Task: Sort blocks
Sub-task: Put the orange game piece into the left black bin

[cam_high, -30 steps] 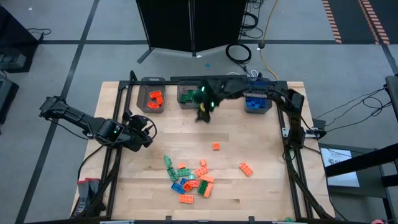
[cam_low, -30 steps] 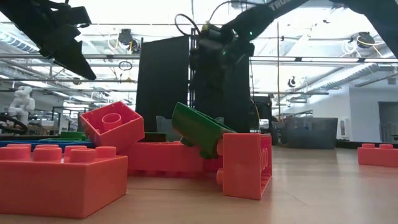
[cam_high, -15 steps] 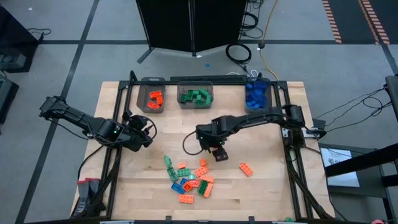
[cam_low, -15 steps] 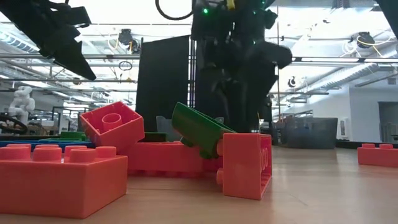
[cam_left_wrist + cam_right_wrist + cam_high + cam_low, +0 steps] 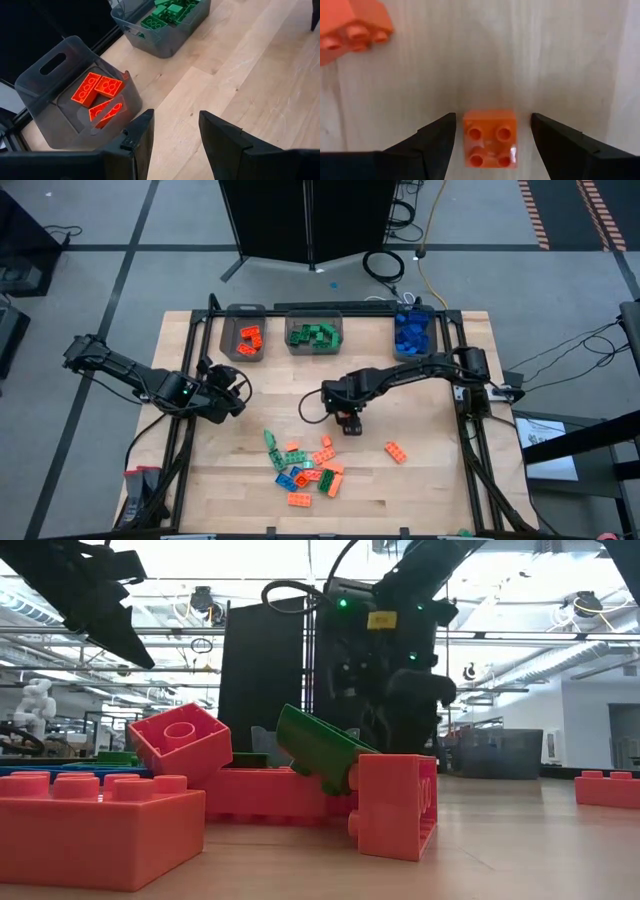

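Right end effector (image 5: 490, 137): low over mid-counter (image 5: 430, 480) — fingers apart, straddling a small orange brick (image 5: 490, 138), gaps either side
Left end effector (image 5: 175, 132): waiting at the left edge — fingers apart, empty

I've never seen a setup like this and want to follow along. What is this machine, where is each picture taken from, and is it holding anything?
It is a robot with two dark arms at a wooden table, each ending in a two-finger hand. One picture looks straight down, one sits at table height, and one camera rides on each wrist.

At the table's far edge stand three grey bins: orange bricks, green bricks and blue bricks. A mixed pile of unsorted bricks lies near the front.

The right hand is down at mid-table, its open fingers on either side of a small orange brick without gripping it. The left hand waits open near the left edge, holding nothing.
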